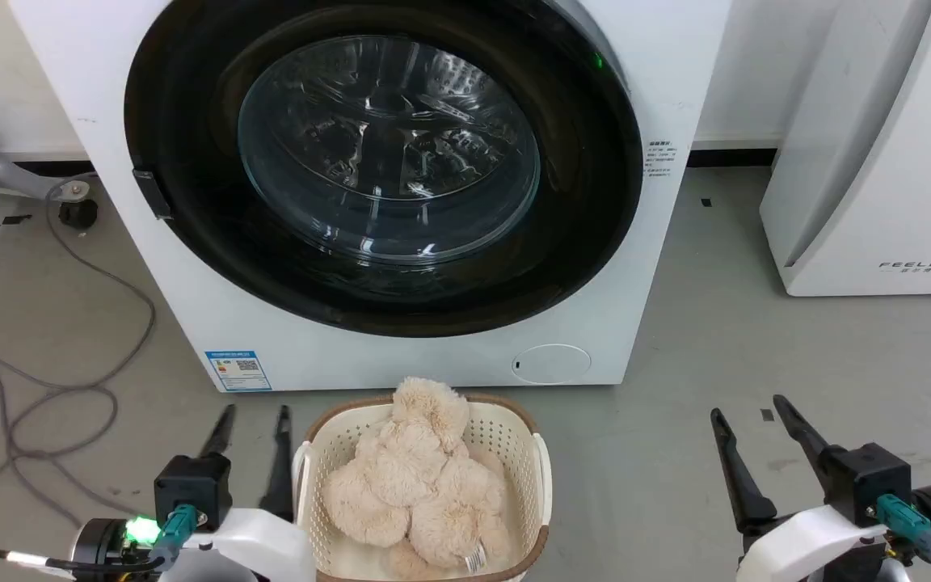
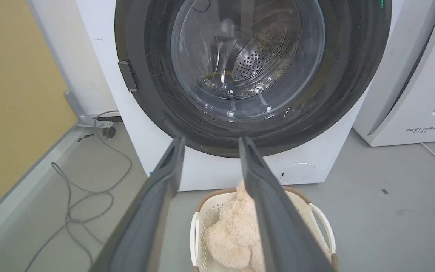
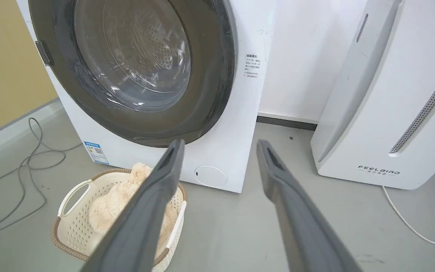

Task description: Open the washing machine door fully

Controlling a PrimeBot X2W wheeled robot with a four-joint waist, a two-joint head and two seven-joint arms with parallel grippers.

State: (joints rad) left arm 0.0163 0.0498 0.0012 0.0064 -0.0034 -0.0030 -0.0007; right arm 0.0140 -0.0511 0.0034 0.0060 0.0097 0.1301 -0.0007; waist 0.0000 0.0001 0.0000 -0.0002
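1. My left gripper is at the lower left of the head view. Its two long dark fingers are spread and hold nothing.
2. My right gripper is at the lower right. Its fingers are also spread and empty, with a wider gap than the left.
3. The large round glossy black-rimmed washing machine door with the clear bulging glass bowl is at upper centre. It lies shut against the white front-loading washing machine.
4. The door is above both finger pairs in the frame and well apart from them.
5. In the left wrist view my fingertips line up under the door's lower rim. In the right wrist view the door is at the upper left.
6. A small dark tab sits on the door's left rim, above my left gripper.
7. A cream perforated plastic basket holding a beige plush toy stands at lower centre between my grippers. It is just beside my left fingers.
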